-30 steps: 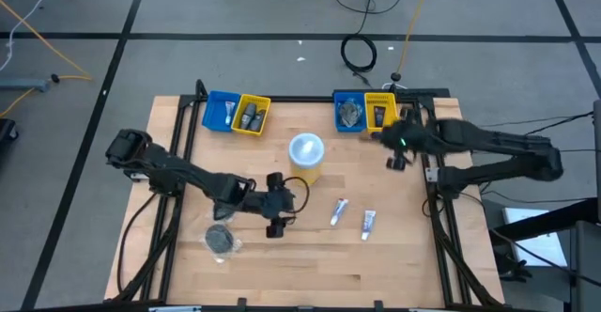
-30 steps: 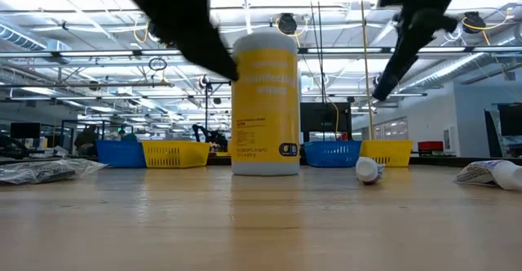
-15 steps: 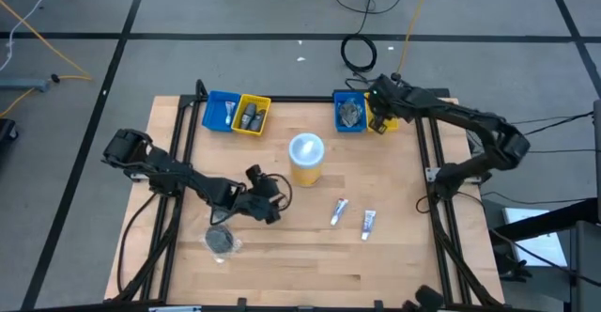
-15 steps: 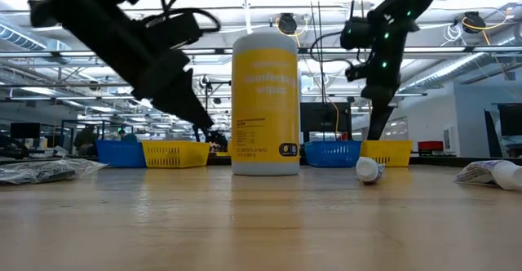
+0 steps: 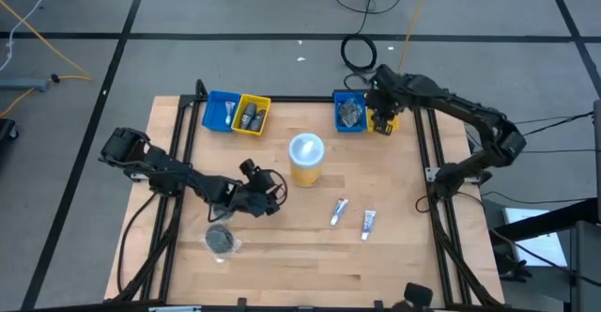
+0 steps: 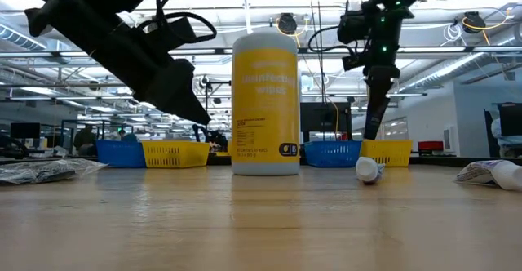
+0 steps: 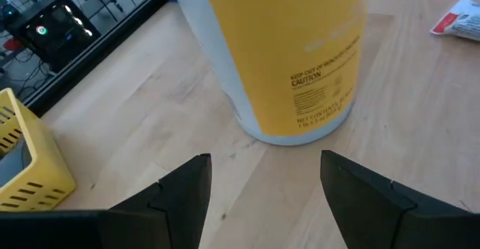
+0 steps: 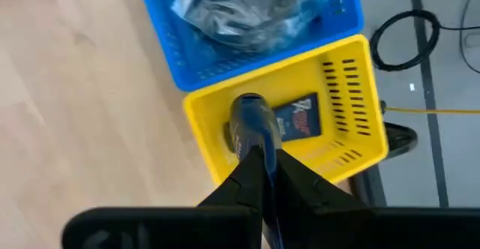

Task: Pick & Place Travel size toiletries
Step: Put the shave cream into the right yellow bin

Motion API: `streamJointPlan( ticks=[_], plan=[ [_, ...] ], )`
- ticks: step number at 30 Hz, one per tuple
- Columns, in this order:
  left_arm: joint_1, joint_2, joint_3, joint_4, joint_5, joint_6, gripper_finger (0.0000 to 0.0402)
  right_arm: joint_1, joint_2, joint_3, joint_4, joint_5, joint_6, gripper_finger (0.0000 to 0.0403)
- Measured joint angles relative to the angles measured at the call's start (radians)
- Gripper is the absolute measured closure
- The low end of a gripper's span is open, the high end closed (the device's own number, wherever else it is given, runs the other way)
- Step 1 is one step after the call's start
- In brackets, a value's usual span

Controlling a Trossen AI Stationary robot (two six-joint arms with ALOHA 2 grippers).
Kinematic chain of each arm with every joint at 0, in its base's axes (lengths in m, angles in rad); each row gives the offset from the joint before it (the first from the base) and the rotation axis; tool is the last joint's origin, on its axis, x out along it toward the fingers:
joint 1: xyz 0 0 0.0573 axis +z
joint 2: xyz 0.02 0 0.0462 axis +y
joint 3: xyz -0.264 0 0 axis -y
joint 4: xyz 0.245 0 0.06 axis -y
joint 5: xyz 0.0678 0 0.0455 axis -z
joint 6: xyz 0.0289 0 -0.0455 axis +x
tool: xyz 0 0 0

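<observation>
My right gripper [image 8: 259, 170] hangs over the yellow bin [image 8: 352, 91] at the far right, shut on a small dark toiletry [image 8: 251, 121]. A dark flat packet [image 8: 298, 120] lies in that bin. My left gripper [image 7: 262, 196] is open and holds nothing; it stands low over the table, left of the yellow cup [image 5: 305, 157]. Two white tubes [image 5: 339, 211] [image 5: 369, 222] lie on the table right of the cup. A clear-wrapped dark disc [image 5: 221, 241] lies near the front left. My right gripper pinches the small dark toiletry between its two shut fingers, at the end nearest them [image 8: 255, 153]. The fingers slant steeply down from above. The toiletry sticks out beyond the fingertips, over the yellow bin's inside; which part the fingers have, they themselves hide.
A blue bin [image 5: 349, 113] with clear-wrapped items stands beside the right yellow bin. At the far left stand a blue bin [image 5: 221, 112] and a yellow bin [image 5: 251, 116] with dark bottles. The tall yellow cup with white lid stands mid-table.
My right gripper, shut all the while, has swung from the table's right side toward the far edge and now hangs over the far-right yellow bin. My left gripper has sunk toward the table, turned at the wrist, and now points at the yellow cup.
</observation>
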State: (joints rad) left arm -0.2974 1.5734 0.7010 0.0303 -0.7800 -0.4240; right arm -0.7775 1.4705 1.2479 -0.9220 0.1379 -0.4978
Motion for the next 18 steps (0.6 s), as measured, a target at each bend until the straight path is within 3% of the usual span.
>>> streamJointPlan(
  ticks=[4,9,18],
  plan=[
    [0.013,0.000,0.000,0.002,0.012,0.000,0.0158,-0.047,0.100,0.090,-0.087,-0.013,-0.082,0.0394],
    [0.018,0.000,0.000,0.021,0.029,0.001,0.0158,-0.086,0.213,0.163,-0.183,-0.117,-0.206,0.0394],
    [0.018,0.000,0.000,0.051,0.054,0.008,0.0158,-0.134,0.280,0.180,-0.161,-0.192,-0.390,0.0394]
  ],
)
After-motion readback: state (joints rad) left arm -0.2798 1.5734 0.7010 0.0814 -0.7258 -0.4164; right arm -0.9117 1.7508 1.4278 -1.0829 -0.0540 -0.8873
